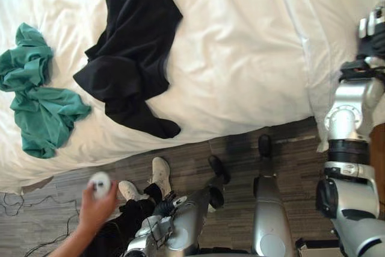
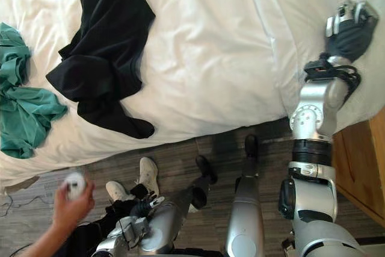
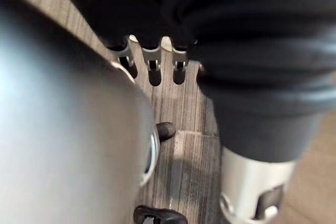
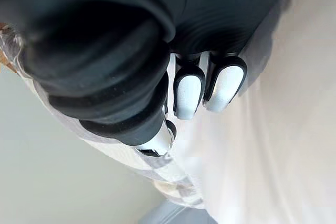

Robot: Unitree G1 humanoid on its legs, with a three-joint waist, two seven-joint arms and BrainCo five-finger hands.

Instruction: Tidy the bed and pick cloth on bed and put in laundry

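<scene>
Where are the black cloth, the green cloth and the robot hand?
Crumpled black cloth (image 1: pixel 129 58), left eye view, its bunched middle.
Crumpled teal-green cloth (image 1: pixel 42 109), left eye view, its lower folds.
Right robot hand (image 2: pixel 349 31), right eye view, its dark back.

My R arm is raised, elbow bent, R hand (image 2: pixel 349 31) far out front, fingers (image 4: pixel 189 90) relaxed, holding nothing. L arm hangs low at my side, L hand (image 1: pixel 161 209) pointing down.

Grey wood-plank floor (image 1: pixel 295 154) runs beside the white bed (image 1: pixel 240 58), a wooden cabinet (image 2: pixel 361 167) near its corner.
</scene>
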